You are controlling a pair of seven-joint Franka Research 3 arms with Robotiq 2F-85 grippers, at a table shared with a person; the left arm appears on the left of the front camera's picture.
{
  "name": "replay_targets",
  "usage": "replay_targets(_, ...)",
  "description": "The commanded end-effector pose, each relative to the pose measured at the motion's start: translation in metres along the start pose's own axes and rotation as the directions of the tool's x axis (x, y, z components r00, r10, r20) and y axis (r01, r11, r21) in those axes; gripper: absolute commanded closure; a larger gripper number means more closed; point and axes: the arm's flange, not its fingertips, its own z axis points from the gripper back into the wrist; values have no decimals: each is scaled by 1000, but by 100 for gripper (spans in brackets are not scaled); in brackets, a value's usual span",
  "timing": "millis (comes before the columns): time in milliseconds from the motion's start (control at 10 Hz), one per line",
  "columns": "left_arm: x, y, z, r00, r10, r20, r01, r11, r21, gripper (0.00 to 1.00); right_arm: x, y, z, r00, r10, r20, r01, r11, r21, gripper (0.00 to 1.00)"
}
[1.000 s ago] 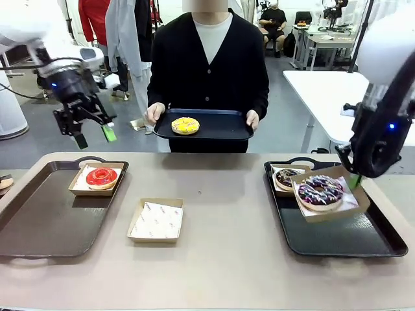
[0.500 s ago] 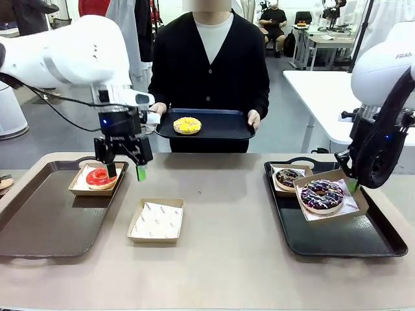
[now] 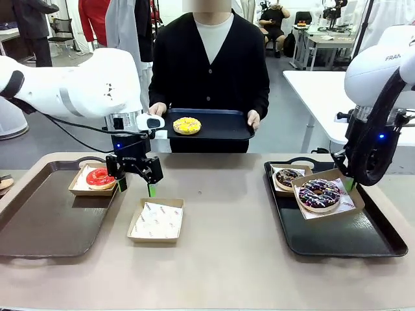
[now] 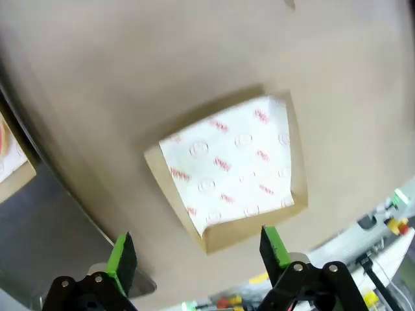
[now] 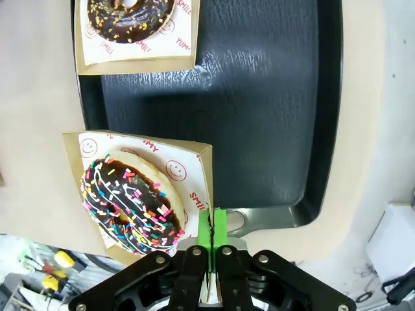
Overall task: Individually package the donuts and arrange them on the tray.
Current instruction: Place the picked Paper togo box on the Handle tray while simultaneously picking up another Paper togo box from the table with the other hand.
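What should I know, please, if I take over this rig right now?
Left gripper: open, above the empty box on the table.
Right gripper: shut on the filled box holding the drizzled donut, at the right tray.
Done: red donut boxed on left tray; chocolate donut boxed on right tray.
Left: yellow donut lies unboxed on the person's tray.
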Motion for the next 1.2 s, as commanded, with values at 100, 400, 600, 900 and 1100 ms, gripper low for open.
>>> replay_targets(100, -11, 0, 0, 992, 2, 127, -15, 995, 98, 0, -6, -1, -1, 1000, -4, 2, 4, 1000, 0, 99)
replay_targets(400, -1, 1, 3, 995, -12, 97, 8, 999, 42, 0, -6, -1, -1, 1000, -4, 2, 4, 1000, 0, 99)
replay_targets(600, -1, 1, 3, 995, -12, 97, 8, 999, 42, 0, -6, -1, -1, 1000, -4, 2, 4, 1000, 0, 99)
replay_targets(900, -1, 1, 3, 995, -12, 97, 8, 999, 42, 0, -6, -1, -1, 1000, -4, 2, 4, 1000, 0, 99)
replay_targets(1100, -1, 1, 3, 995, -12, 97, 8, 999, 42, 0, -2, 0, 1, 1000, 0, 2, 0, 1000, 0, 99)
